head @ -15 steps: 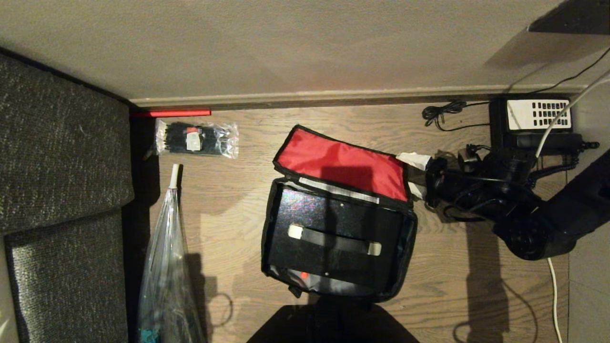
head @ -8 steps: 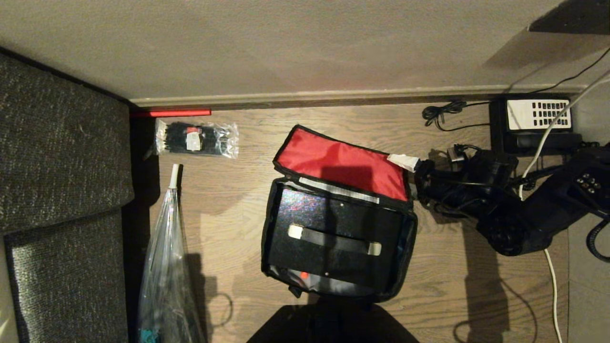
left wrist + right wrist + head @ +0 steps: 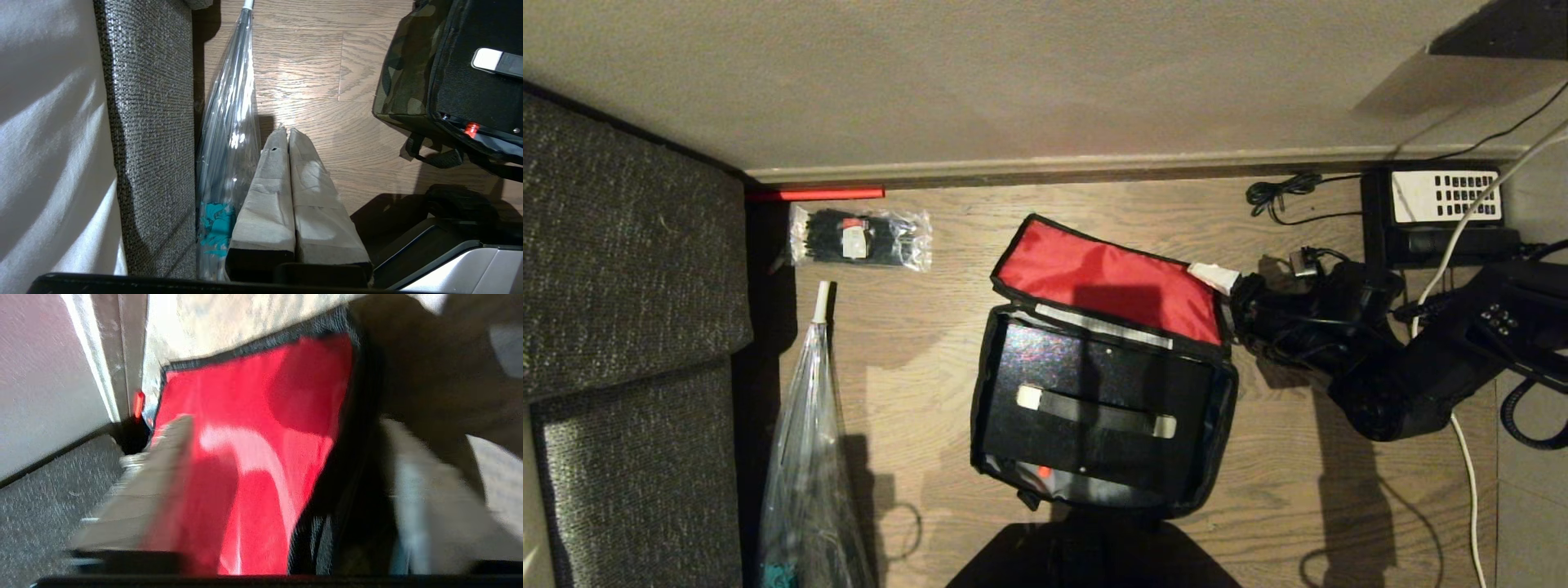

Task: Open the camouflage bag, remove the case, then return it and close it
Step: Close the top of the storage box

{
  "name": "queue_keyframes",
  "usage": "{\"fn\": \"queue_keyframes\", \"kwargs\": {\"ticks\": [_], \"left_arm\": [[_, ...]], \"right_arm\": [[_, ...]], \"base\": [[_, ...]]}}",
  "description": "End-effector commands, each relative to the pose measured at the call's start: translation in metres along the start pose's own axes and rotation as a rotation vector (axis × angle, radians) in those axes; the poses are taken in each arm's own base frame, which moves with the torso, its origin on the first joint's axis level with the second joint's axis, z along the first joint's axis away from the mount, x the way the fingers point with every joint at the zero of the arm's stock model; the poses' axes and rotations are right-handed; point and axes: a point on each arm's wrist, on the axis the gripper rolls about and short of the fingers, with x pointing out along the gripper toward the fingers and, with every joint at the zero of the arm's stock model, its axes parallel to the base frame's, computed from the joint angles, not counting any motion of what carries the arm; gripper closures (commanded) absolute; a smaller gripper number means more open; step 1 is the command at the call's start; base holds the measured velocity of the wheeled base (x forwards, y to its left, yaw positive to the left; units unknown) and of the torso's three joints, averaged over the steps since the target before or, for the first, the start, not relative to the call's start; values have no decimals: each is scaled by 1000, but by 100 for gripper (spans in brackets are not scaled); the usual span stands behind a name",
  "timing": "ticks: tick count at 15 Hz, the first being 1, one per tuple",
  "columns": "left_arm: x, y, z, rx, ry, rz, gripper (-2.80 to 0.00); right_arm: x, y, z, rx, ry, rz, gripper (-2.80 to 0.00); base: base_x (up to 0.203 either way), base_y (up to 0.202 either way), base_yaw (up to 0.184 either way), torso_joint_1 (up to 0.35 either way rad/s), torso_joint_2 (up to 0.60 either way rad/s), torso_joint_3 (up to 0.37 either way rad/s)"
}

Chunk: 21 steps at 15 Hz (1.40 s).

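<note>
The camouflage bag (image 3: pixel 1227 408) lies open on the wood floor, its red-lined lid (image 3: pixel 1107 282) flipped back toward the wall. The black case (image 3: pixel 1094 367) sits inside it, with a strap across its top and a small red mark (image 3: pixel 471 129) on its near side. My right gripper (image 3: pixel 1223 296) is at the lid's right end, open. In the right wrist view one finger (image 3: pixel 163 473) lies over the red lining and the other (image 3: pixel 421 498) is outside the black edge, so the jaws straddle the lid's edge. My left gripper (image 3: pixel 287 134) hangs shut and empty near the sofa.
A grey sofa (image 3: pixel 621 327) fills the left side, with a folded clear umbrella lying beside it. A clear packet of black ties (image 3: pixel 859 237) lies by the baseboard (image 3: pixel 1094 167). A black telephone (image 3: pixel 1437 212) and loose cables sit behind my right arm.
My right arm has come down a little at the lid's right end, and one finger now overlaps the lid's corner. The bag, the case and the left arm have not moved.
</note>
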Motion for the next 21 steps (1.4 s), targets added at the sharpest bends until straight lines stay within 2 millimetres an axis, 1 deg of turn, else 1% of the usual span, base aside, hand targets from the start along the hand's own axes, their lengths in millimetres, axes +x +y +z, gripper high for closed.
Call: {"fn": "queue_keyframes", "kwargs": {"ticks": [1, 3, 6, 9, 12, 15, 19, 21], "left_arm": [[0, 0, -1, -1, 2, 1, 0], [0, 0, -1, -1, 1, 1, 0], [0, 0, -1, -1, 2, 1, 0], [0, 0, -1, -1, 2, 1, 0], [0, 0, -1, -1, 1, 1, 0], [0, 0, -1, -1, 1, 1, 0], [0, 0, -1, -1, 1, 1, 0], [0, 0, -1, -1, 1, 1, 0]], "right_arm": [[1, -2, 0, 2, -4, 6, 0], [2, 0, 1, -25, -9, 19, 0], [1, -1, 0, -128, -6, 19, 0], [-2, 2, 1, -142, -6, 21, 0], [-10, 10, 1, -139, 6, 28, 0], [-20, 18, 0, -198, 30, 45, 0], [-34, 36, 2, -243, 62, 100, 0], [-43, 51, 5, -251, 98, 158, 0]], "base": [[0, 0, 0, 0, 0, 0], [0, 0, 0, 0, 0, 0], [0, 0, 0, 0, 0, 0], [0, 0, 0, 0, 0, 0], [0, 0, 0, 0, 0, 0], [0, 0, 0, 0, 0, 0], [0, 0, 0, 0, 0, 0], [0, 0, 0, 0, 0, 0]]}}
